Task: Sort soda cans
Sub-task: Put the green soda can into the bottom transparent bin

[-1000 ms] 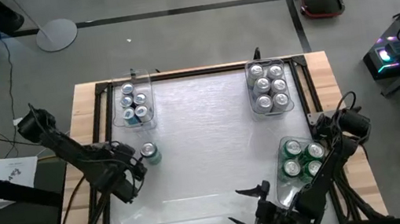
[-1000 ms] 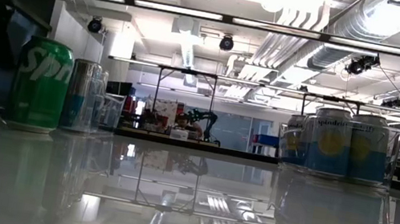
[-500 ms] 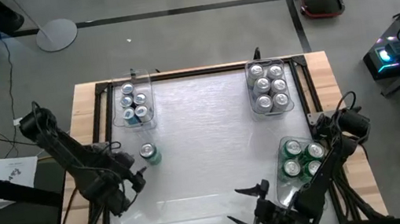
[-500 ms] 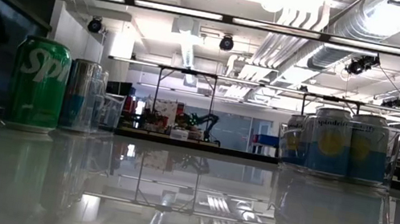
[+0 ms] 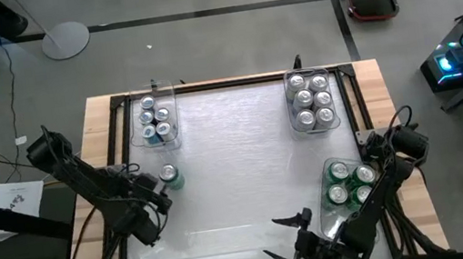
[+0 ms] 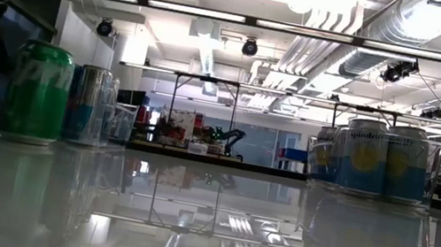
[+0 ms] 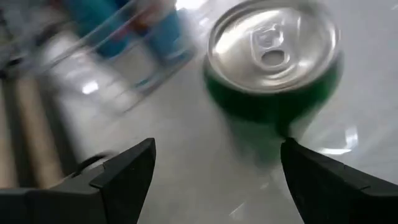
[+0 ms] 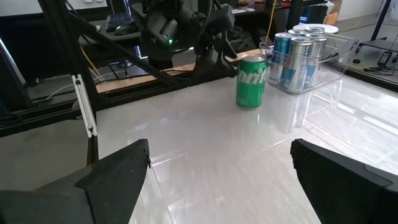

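One green soda can (image 5: 170,177) stands upright on the white table top near its left edge, and also shows in the left wrist view (image 7: 273,56), the right wrist view (image 8: 252,81) and the low view (image 6: 37,91). My left gripper (image 5: 157,198) is open just on the can's near left side. In its wrist view the can stands just beyond the spread fingertips (image 7: 217,177). My right gripper (image 5: 283,239) waits open near the table's front edge, far from any can. My left gripper: one fingertip (image 7: 292,152) stands beside the upper part of the green can's side wall (image 7: 277,121). Whether it touches the can I cannot tell. The can stands upright on the table.
A clear bin (image 5: 156,118) at the far left holds blue and silver cans. A second bin (image 5: 312,99) at the far right holds silver-topped cans. A third (image 5: 348,185) at the near right, beside my right arm, holds green cans. The table's middle lies bare.
My left arm has swung a little while its gripper stays open beside the green can. In the low view the can's label, plain before, is now smeared, and the can stands slightly farther left.
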Controlling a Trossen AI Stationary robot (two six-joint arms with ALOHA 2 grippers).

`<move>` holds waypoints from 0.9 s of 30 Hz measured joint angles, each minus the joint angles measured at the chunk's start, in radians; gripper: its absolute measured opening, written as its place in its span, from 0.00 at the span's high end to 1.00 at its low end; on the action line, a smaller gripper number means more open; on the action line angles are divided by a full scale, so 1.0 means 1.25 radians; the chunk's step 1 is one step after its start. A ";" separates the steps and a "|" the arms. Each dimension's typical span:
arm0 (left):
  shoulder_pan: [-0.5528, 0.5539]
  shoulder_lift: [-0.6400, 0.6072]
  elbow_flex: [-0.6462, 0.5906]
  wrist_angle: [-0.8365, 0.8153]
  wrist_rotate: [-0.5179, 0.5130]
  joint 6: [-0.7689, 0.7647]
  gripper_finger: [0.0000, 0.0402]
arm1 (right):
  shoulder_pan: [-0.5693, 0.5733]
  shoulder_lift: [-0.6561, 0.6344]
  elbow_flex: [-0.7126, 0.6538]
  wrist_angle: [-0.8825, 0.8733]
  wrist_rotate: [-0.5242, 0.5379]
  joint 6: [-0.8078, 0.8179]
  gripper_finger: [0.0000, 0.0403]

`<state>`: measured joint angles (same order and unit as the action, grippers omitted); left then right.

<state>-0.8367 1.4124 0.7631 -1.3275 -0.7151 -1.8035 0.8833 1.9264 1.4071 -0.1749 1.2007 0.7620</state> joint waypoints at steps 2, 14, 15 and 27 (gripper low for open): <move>-0.016 0.000 0.005 -0.082 0.036 -0.057 0.19 | 0.000 0.000 0.000 0.000 0.000 0.000 0.06; -0.092 -0.005 0.076 -0.120 0.015 0.044 0.19 | 0.000 0.000 0.000 0.000 0.000 0.000 0.06; -0.092 -0.005 0.083 -0.120 0.005 0.046 0.19 | 0.000 0.000 0.000 0.000 -0.001 0.000 0.06; -0.001 -0.069 0.103 -0.073 -0.070 0.054 0.18 | 0.000 0.000 0.000 0.000 -0.003 -0.002 0.06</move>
<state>-0.8379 1.3267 0.8925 -1.4184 -0.8032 -1.7359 0.8833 1.9263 1.4071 -0.1753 1.1965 0.7593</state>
